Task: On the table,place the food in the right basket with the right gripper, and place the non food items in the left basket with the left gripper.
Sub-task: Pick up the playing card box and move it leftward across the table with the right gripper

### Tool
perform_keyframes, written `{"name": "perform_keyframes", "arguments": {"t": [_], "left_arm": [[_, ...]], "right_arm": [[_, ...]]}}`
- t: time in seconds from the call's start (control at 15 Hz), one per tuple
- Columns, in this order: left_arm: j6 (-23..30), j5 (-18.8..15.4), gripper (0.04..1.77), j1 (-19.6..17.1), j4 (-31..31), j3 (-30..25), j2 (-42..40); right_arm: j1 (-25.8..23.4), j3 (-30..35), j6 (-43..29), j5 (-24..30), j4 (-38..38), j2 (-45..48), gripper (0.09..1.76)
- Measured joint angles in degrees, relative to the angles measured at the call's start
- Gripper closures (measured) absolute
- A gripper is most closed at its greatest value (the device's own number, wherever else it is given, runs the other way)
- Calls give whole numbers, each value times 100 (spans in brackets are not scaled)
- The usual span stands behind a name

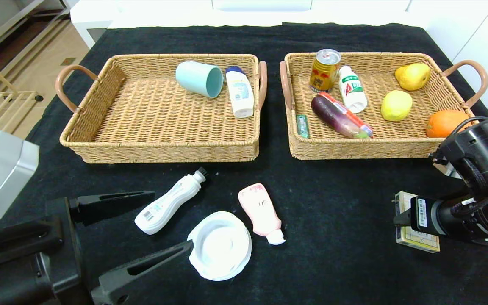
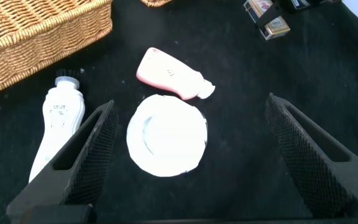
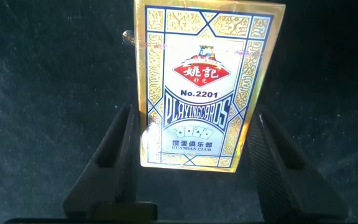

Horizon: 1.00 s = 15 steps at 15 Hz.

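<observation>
A playing-card box (image 3: 197, 81) with a gold and blue face lies on the black cloth at the front right (image 1: 415, 243). My right gripper (image 3: 195, 115) is down over it (image 1: 403, 220), its two fingers pressed against the box's long sides. The box still rests on the table. My left gripper (image 1: 172, 219) hangs open at the front left, above a white plate (image 2: 166, 137). Next to the plate lie a pink tube (image 1: 261, 212) and a white bottle (image 1: 167, 203) with a black cap.
The left basket (image 1: 100, 140) holds a teal cup (image 1: 199, 78) and a white bottle (image 1: 240, 91). The right basket (image 1: 354, 148) holds a can (image 1: 324, 70), a small drink bottle (image 1: 352, 89), an eggplant (image 1: 333, 114), two yellow fruits and an orange (image 1: 445, 123).
</observation>
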<state>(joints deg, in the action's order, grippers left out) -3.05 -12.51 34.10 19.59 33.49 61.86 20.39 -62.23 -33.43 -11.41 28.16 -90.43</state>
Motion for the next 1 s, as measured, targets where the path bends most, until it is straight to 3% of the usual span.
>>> {"name": "perform_keyframes", "arguments": {"t": [0.67,1.0], "left_arm": [[-1,2,9,2,-2,-28,38],[-1,2,9,0,4,-30,57]], "right_arm": [[289,-11,121,11,-236,358,78],[1392,-286,135,-99,-204,499,78]]}}
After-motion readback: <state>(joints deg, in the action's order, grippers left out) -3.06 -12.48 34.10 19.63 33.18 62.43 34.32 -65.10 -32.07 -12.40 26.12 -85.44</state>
